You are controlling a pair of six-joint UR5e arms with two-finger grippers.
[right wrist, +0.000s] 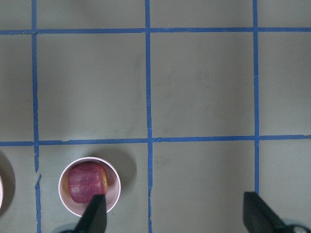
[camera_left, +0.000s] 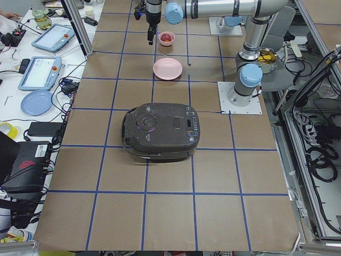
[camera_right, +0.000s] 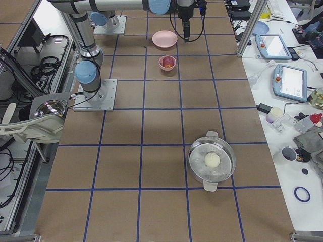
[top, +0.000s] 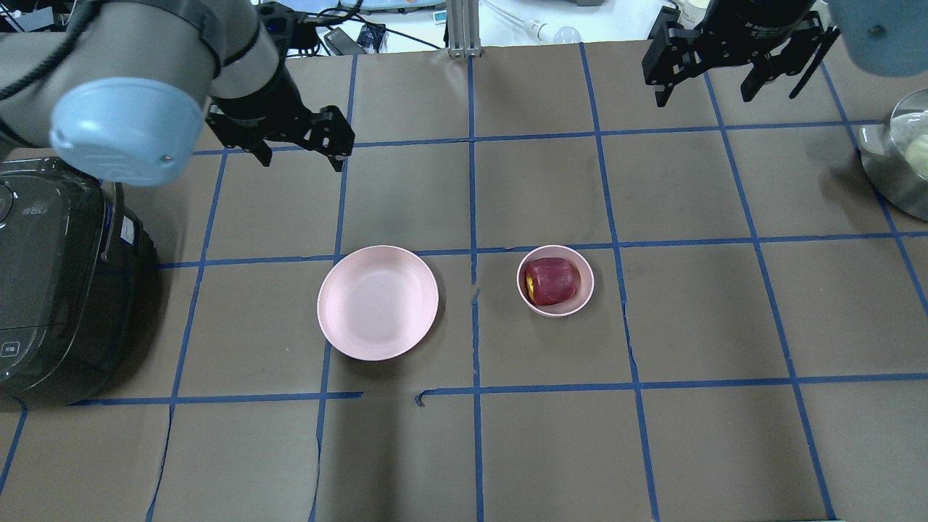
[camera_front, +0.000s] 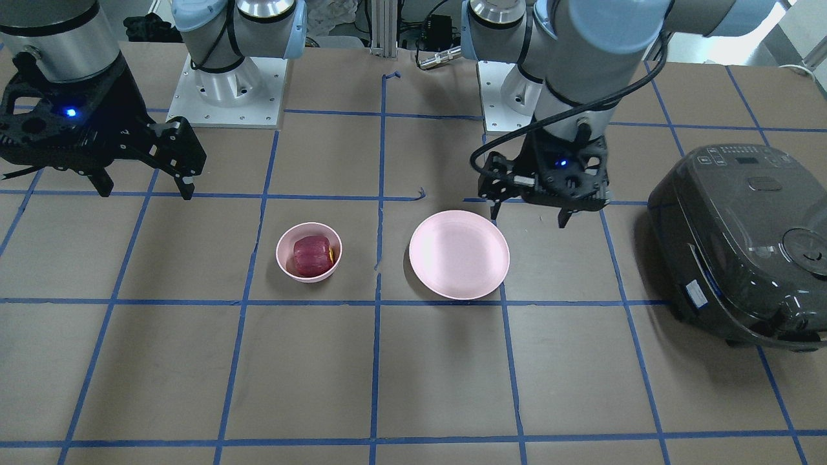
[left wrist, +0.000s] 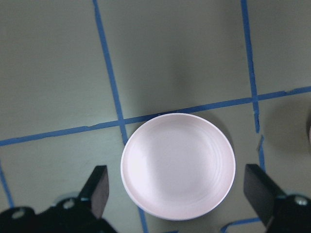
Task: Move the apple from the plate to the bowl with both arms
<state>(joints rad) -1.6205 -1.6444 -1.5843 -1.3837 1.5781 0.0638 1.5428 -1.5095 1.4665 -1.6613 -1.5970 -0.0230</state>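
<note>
The dark-red apple (camera_front: pixel 312 255) (top: pixel 552 280) lies inside the small deep pink bowl (camera_front: pixel 284 266) (top: pixel 586 291); it also shows in the right wrist view (right wrist: pixel 86 182). The wide pink plate (camera_front: pixel 459 254) (top: pixel 377 301) (left wrist: pixel 177 165) is bare. My left gripper (camera_front: pixel 528 216) (top: pixel 301 161) is open and empty, raised high, about over the plate. My right gripper (camera_front: pixel 145 190) (top: pixel 703 98) is open and empty, raised high and well off to the side of the bowl.
A dark rice cooker (camera_front: pixel 743 239) (top: pixel 51 275) stands at the table's end on my left. A steel pot (top: pixel 899 159) (camera_right: pixel 212 160) with a pale round thing in it stands at the far right. Blue tape lines grid the brown table.
</note>
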